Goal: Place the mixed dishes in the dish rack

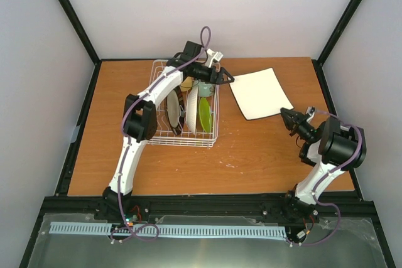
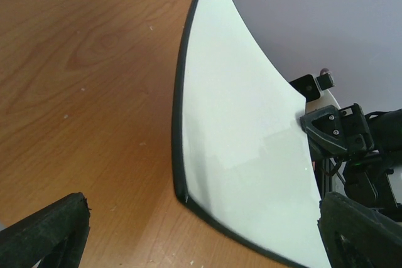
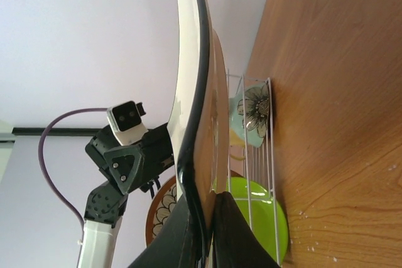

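I am clamping the white plate (image 1: 260,94) in my right gripper (image 1: 287,115), plate reaching ahead over the wooden table (image 1: 113,123). My left gripper (image 1: 227,78) is gaping wide, dish rack (image 1: 188,140) just behind it, pale walls (image 1: 220,4) surrounding.

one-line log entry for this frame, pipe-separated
right gripper shut on square white plate edge | left gripper open at its opposite corner | dish rack holds lime-green plate, cream patterned plate upright | square plate outside rack
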